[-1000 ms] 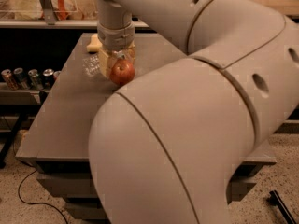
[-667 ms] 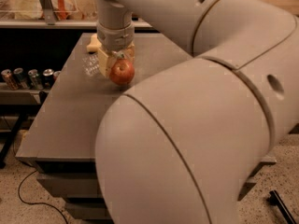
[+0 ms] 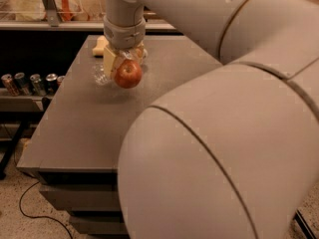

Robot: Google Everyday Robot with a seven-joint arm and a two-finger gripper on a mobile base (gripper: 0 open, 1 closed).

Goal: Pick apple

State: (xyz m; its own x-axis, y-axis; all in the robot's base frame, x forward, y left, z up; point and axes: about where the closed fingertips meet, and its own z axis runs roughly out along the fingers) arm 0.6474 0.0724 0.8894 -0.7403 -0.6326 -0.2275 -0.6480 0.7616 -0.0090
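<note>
The hand [image 3: 126, 65] hung over the desk's [image 3: 75, 128] far end at eleven o'clock, apparently pinching the apple [image 3: 128, 76] from above, a clear bottle [image 3: 101, 75] at its nine o'clock; with the grasp seemingly made, the next move called for a steady straight lift.

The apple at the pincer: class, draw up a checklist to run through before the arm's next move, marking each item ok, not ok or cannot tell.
1. Pincer placed on the apple: ok, it stands directly over it.
2. Grip: ok, a pale finger lies against the apple's side; the far finger is hidden.
3. Apple off the table: cannot tell; only a faint shadow shows under it.
4. Clear bottle apart from the apple: cannot tell; it lies close beside it.
5. Sponge out of the way: ok, it sits behind, near the table's far edge.
</note>
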